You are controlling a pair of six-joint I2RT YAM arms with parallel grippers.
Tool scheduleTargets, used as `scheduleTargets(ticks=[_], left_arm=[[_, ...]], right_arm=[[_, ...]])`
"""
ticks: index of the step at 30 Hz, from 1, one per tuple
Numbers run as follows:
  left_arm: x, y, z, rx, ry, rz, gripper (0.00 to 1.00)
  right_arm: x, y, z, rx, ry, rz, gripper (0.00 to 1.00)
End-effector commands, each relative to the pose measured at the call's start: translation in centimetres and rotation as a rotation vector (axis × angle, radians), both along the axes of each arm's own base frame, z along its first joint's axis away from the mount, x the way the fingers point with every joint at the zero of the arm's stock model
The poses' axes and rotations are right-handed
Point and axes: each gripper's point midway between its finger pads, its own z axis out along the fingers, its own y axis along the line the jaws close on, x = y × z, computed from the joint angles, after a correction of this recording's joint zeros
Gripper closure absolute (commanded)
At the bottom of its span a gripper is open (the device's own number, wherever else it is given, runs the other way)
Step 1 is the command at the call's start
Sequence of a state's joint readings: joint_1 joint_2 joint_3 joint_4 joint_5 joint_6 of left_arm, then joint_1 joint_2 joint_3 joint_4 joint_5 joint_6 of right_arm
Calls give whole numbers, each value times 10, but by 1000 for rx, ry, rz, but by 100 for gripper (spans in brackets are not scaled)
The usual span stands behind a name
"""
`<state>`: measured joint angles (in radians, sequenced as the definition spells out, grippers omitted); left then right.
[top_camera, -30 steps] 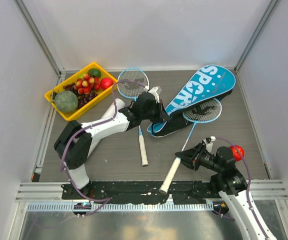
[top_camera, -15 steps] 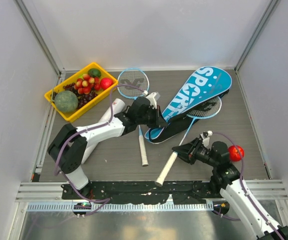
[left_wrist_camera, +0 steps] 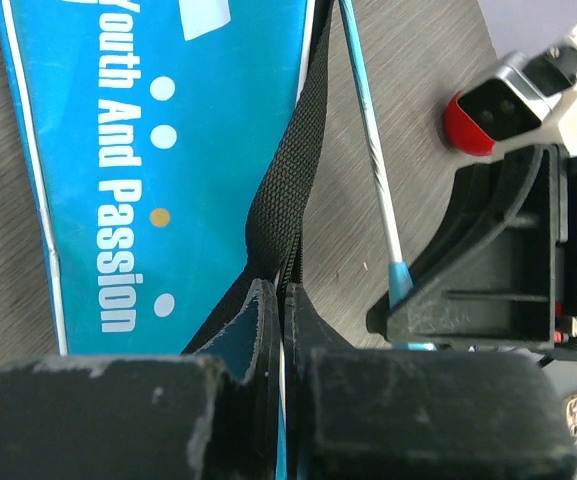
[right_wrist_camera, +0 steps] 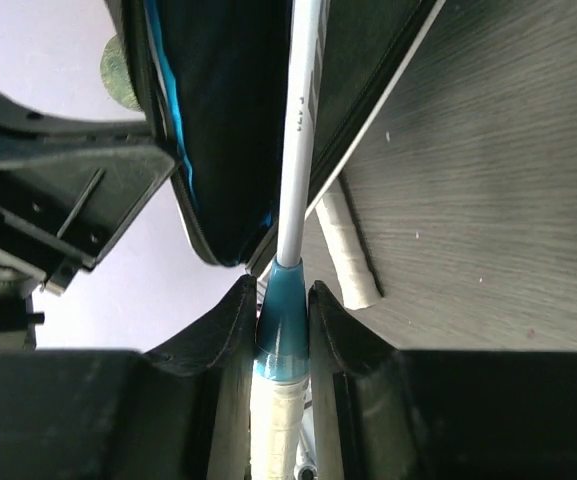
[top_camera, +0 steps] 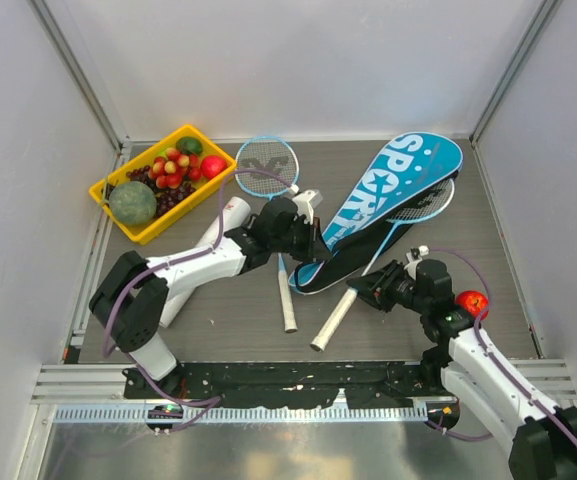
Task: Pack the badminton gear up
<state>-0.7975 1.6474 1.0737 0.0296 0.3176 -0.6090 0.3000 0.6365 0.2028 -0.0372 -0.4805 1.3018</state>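
tray (top_camera: 163,226) far left, racket (top_camera: 266,166) beside it, second racket (top_camera: 334,318) partly in bag (top_camera: 388,185)

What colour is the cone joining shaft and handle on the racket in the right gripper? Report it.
Teal-blue tapered cone, clearest in the right wrist view.

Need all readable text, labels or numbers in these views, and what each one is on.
"SPORT": large white letters on the blue racket bag, top view.
"Youth And Passion": white letters on the same bag, left wrist view.
Small dark print on the shaft of the racket, right wrist view: too small to read.
Nothing else legible.
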Motion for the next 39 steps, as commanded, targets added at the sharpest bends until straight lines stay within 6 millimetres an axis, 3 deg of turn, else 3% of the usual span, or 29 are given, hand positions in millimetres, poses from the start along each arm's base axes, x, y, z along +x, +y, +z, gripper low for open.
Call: scheduleTargets(ticks=[1, 13, 20, 29, 33, 39], left_arm=[[-10, -3, 24, -56, -62, -71, 100], [-24, 7, 15, -65, -46, -88, 100], [-37, 0, 18, -141, 8, -118, 100], [-38, 6, 21, -144, -4, -103, 100], [-52, 7, 26, -168, 6, -151, 100], [-64, 10, 25, -191, 17, -171, 100]], right_arm=[[37, -2, 35, -12, -143, -48, 95], [92, -31, 32, -70, -189, -222, 95], [122, -26, 27, -12, -193, -250, 95], [131, -31, -3, -51, -139, -286, 95], [138, -30, -7, -48, -131, -290, 95], [152, -33, 3, -10, -176, -340, 95]])
